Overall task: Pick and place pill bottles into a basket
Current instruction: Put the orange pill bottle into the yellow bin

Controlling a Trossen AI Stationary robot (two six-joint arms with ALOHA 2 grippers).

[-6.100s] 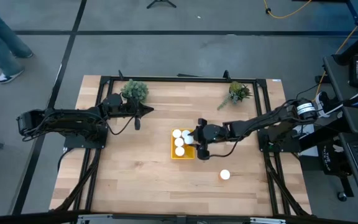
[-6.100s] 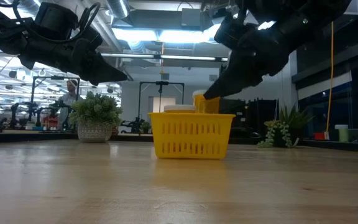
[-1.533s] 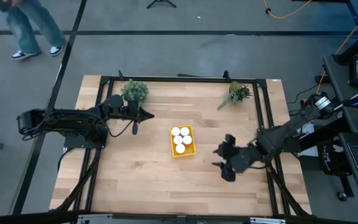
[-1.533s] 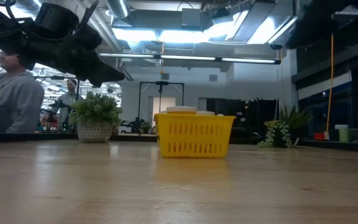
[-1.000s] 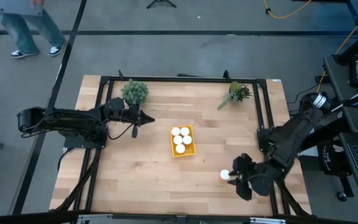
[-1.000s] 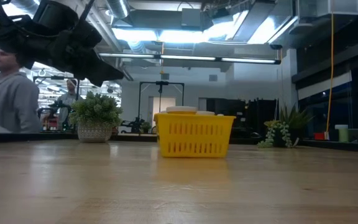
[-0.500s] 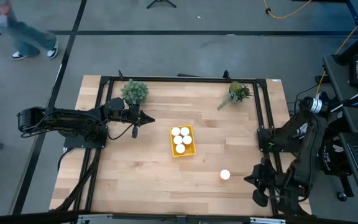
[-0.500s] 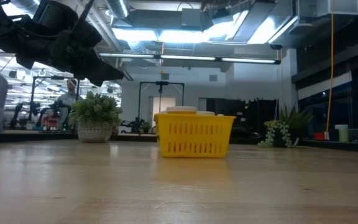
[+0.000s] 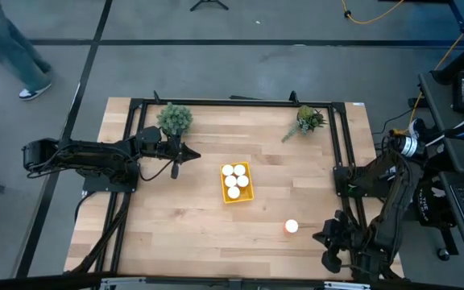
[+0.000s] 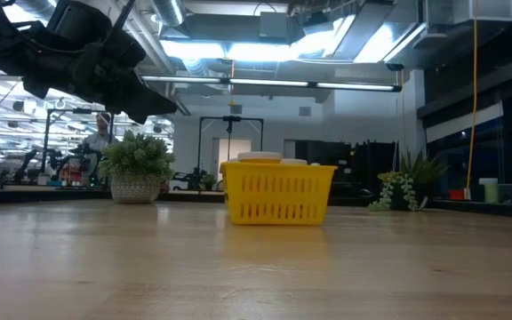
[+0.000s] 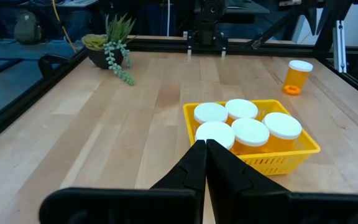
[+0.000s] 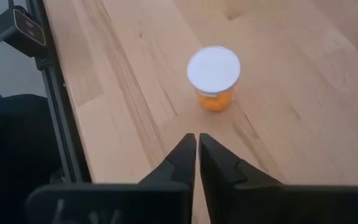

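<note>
One white-capped orange pill bottle [image 9: 292, 226], upright.

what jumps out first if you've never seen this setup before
The bright yellow basket near the middle of the wooden table, packed with five white-capped pill bottles. Next, one lone pill bottle standing out on the bare wood toward the right arm's side, with the right gripper close by, jaws shut and empty.

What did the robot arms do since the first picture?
The right claw left its bottle in the basket, swung to the table's near right corner and shut empty, beside the lone pill bottle. The left claw and that lone bottle stayed put.
</note>
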